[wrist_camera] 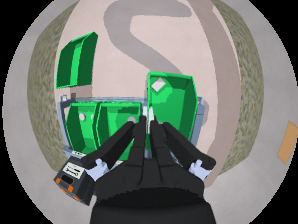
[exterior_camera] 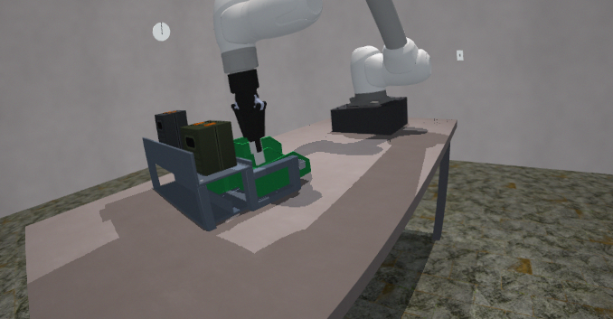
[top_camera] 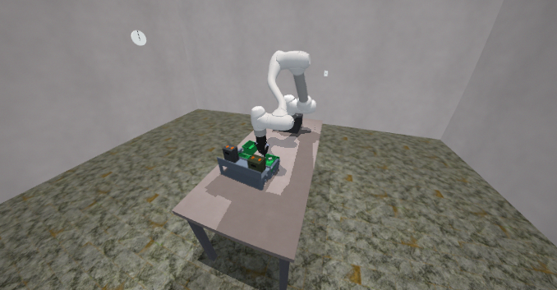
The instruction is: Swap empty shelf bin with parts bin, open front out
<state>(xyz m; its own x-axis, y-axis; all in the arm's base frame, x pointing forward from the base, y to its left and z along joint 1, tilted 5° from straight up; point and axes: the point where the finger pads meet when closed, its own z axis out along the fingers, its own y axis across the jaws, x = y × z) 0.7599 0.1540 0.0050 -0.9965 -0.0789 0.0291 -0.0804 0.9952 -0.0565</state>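
The bin with the parts (top_camera: 271, 159) (exterior_camera: 272, 183) (wrist_camera: 172, 107) is green and sits in the end bay of the grey shelf (top_camera: 242, 176) (exterior_camera: 169, 160). Its open front faces out and sticks out past the front lip. A white part (wrist_camera: 158, 85) lies in it near the front; my fingers hide some of its inside. My gripper (top_camera: 264, 153) (exterior_camera: 259, 154) (wrist_camera: 147, 112) points down, its fingertips closed on this bin's side wall, beside the neighbouring bin. The empty green bin (top_camera: 249, 145) (exterior_camera: 272, 144) (wrist_camera: 77, 60) stands on the table outside the shelf.
Two more green bins (wrist_camera: 82, 127) (wrist_camera: 116, 117) stand in the neighbouring bays. A dark box (top_camera: 230, 154) (exterior_camera: 174, 127) (wrist_camera: 75, 180) and an olive box (top_camera: 256, 163) (exterior_camera: 210, 147) stand on the top board. The arm's black base block (exterior_camera: 368, 119) is at the table's far end.
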